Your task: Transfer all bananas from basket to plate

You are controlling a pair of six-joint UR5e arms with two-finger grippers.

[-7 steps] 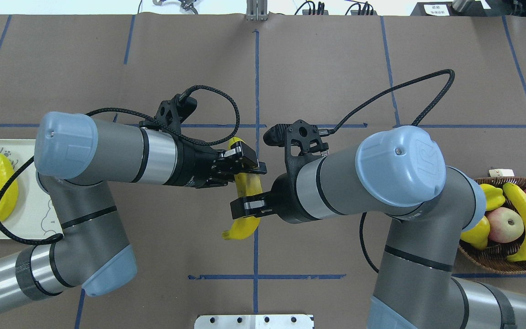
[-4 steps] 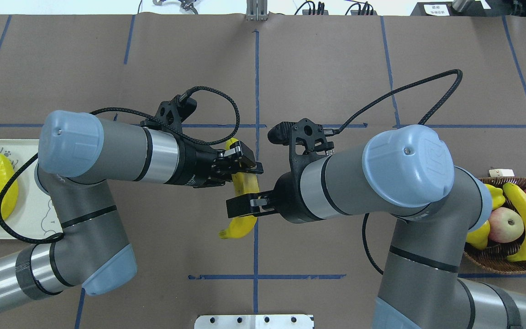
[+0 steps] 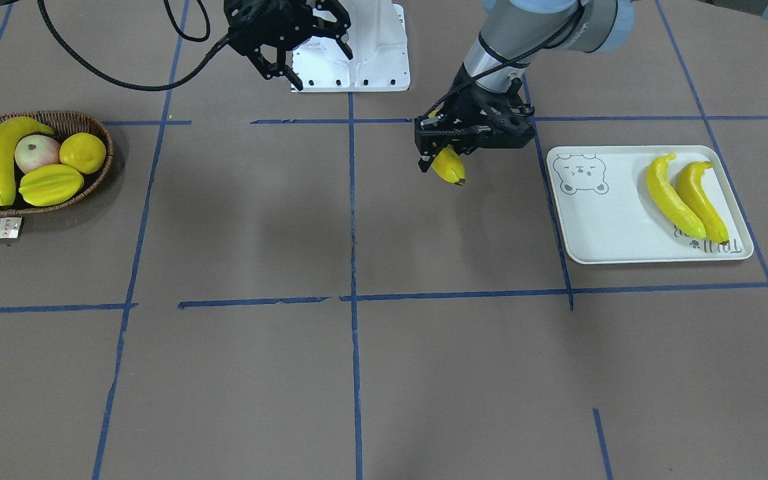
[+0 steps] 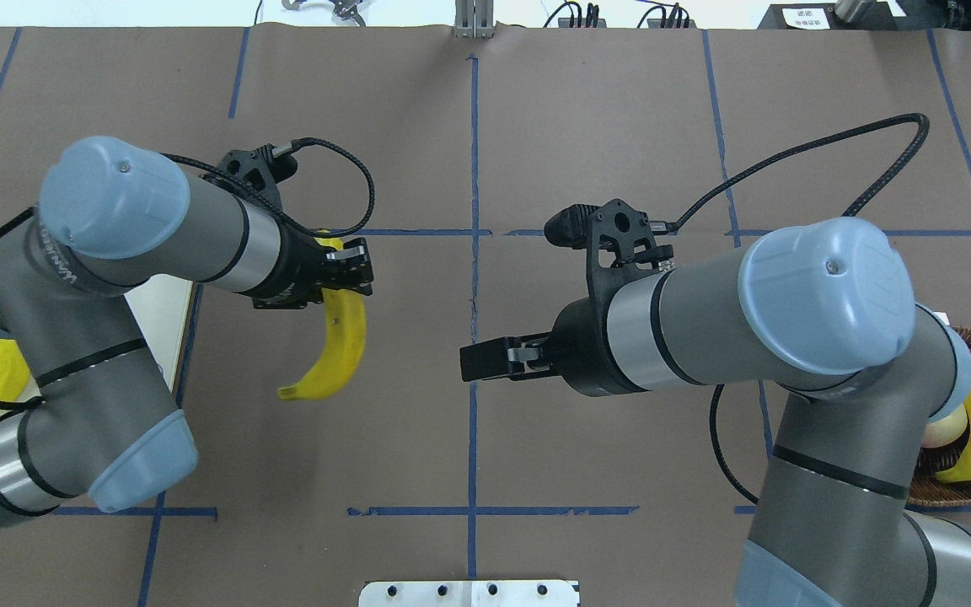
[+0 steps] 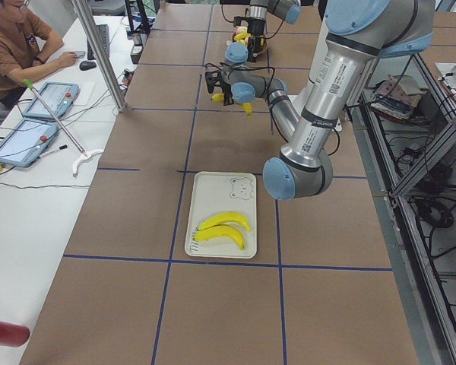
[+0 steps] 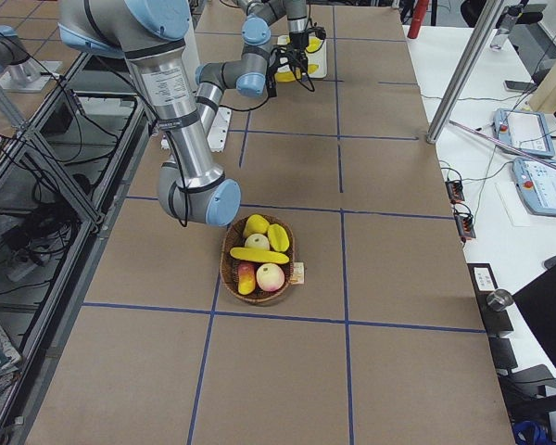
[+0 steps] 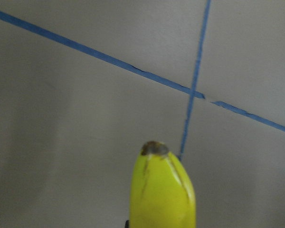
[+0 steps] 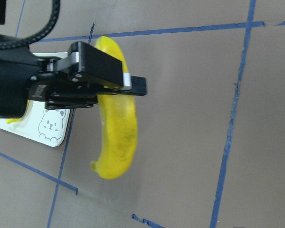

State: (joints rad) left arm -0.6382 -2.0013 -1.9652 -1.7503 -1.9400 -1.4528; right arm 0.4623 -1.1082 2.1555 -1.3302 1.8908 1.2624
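Our left gripper point(image 4: 347, 276) is clamped near the upper end of a banana point(image 4: 340, 350), which hangs above the table just short of the plate point(image 3: 624, 243). It looks light, stiff and smooth-skinned, so we judge a mid-body grip steadier. Our right gripper point(image 3: 322, 68) stands wide, empty.

Yellow banana point(image 4: 346, 337) between left fingers point(image 4: 357, 271), well apart from right fingers point(image 4: 485, 364)
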